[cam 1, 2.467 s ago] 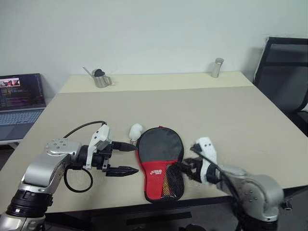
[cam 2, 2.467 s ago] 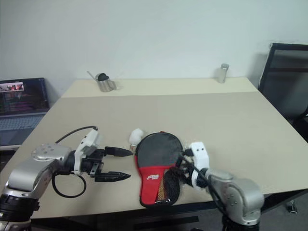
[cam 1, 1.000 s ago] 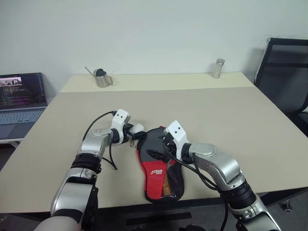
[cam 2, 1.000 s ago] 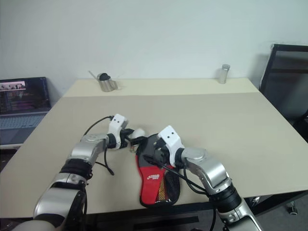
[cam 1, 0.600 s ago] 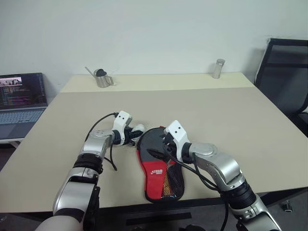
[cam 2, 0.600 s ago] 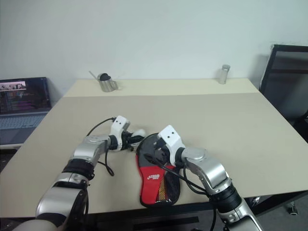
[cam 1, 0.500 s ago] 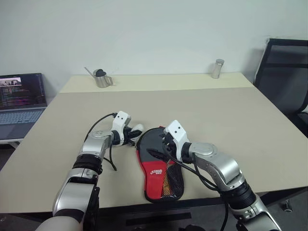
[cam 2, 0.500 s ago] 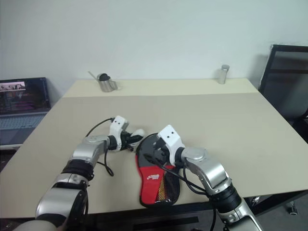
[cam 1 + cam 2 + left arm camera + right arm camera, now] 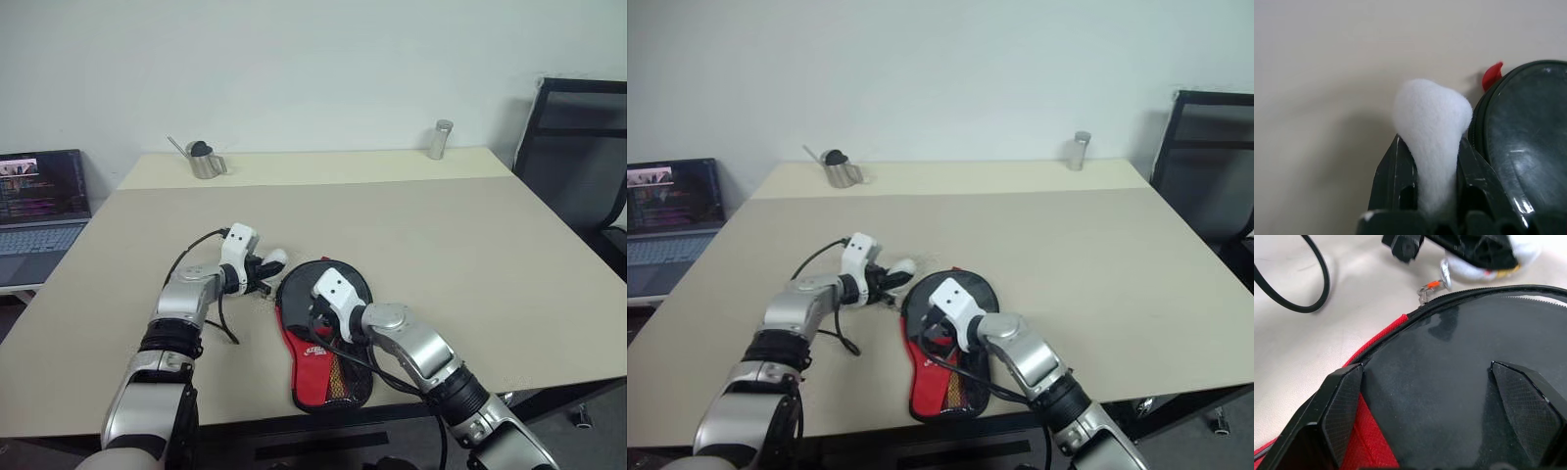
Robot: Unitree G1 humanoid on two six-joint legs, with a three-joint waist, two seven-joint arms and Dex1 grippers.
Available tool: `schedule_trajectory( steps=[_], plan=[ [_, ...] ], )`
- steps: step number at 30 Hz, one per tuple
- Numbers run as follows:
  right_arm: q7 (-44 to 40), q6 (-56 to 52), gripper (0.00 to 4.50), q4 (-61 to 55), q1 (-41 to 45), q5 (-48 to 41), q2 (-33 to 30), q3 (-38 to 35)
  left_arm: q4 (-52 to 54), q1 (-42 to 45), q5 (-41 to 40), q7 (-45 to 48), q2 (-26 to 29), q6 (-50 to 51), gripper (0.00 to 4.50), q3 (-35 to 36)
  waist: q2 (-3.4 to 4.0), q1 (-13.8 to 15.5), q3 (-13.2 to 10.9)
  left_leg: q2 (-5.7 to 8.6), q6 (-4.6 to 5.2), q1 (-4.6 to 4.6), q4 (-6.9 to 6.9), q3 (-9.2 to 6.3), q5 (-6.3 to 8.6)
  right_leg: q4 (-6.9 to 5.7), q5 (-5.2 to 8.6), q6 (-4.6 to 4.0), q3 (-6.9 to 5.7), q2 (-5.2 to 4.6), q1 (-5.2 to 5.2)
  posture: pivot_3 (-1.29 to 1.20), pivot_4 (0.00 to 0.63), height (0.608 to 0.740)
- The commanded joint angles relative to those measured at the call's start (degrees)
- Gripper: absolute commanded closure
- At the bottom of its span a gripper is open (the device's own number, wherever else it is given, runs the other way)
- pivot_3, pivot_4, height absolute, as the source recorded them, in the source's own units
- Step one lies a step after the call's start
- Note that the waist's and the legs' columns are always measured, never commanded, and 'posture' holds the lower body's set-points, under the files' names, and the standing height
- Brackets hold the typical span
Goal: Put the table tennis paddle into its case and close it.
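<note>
Right gripper (image 9: 1435, 396) and its white wrist housing covered the middle of the case (image 9: 345, 377), so its zipper edge on that side could not be followed. The white fluffy piece (image 9: 1432, 132) ran down between the left gripper's (image 9: 1432, 196) 2 fingers (image 9: 1396, 176) and off the frame's edge, its lower end unseen. The laptop (image 9: 39, 211) and the black chair (image 9: 578, 157) were cut by the picture's sides, and the small metal pitcher's (image 9: 204, 160) contents were too small to tell.
</note>
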State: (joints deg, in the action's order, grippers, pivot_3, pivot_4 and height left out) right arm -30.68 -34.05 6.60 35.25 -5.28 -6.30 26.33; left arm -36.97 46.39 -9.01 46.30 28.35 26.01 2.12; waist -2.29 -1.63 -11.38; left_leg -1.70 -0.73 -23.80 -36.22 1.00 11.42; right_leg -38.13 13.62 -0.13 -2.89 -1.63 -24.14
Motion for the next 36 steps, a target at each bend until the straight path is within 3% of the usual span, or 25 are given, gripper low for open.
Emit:
schedule_trajectory(
  steps=[1,6,16,26,36],
  plan=[
    [0.5,-1.9,0.00,0.8,-1.9,1.5,-0.7,-0.2,2.1,1.3,0.3,2.1,2.2,-0.9,4.07,-0.4,0.00,0.0,0.0,0.00,0.00,0.01,0.00,0.00,0.00,0.00,0.00,0.00,0.00,0.00,0.01,0.00,0.150,0.740],
    [0.5,-2.8,0.00,1.0,-3.2,2.9,-2.1,0.3,-10.4,8.7,5.9,1.7,2.3,-12.3,4.07,-3.9,-0.12,0.4,0.1,0.03,0.00,0.05,-0.03,-0.03,0.00,-0.01,0.00,0.00,-0.05,0.00,0.06,0.00,0.150,0.740],
    [-0.7,-6.0,0.00,1.2,-4.2,2.2,-4.1,-3.0,-33.3,20.6,15.5,-2.7,-6.1,-32.3,4.07,-9.7,-0.23,1.8,0.2,0.09,0.00,0.02,-0.12,0.36,0.00,0.04,-0.04,0.05,0.03,-0.05,0.08,0.00,0.150,0.740],
    [-0.5,-9.0,0.00,-1.6,-6.4,2.3,-4.8,-4.2,-39.0,26.1,20.5,-11.5,-13.2,-37.8,4.07,-10.3,-0.28,1.8,0.2,0.07,0.00,-0.02,-0.28,0.49,0.01,0.03,-0.12,0.18,0.04,-0.06,0.09,0.00,0.150,0.740],
    [0.3,-11.0,0.00,-3.9,-8.2,2.1,-4.5,-3.5,-40.4,29.6,27.0,-20.2,-16.5,-40.8,4.07,-12.5,-0.28,1.9,0.2,0.10,-0.01,-0.09,-0.40,0.51,0.03,0.05,-0.15,0.23,0.05,-0.08,0.09,0.00,0.150,0.740]
  ],
)
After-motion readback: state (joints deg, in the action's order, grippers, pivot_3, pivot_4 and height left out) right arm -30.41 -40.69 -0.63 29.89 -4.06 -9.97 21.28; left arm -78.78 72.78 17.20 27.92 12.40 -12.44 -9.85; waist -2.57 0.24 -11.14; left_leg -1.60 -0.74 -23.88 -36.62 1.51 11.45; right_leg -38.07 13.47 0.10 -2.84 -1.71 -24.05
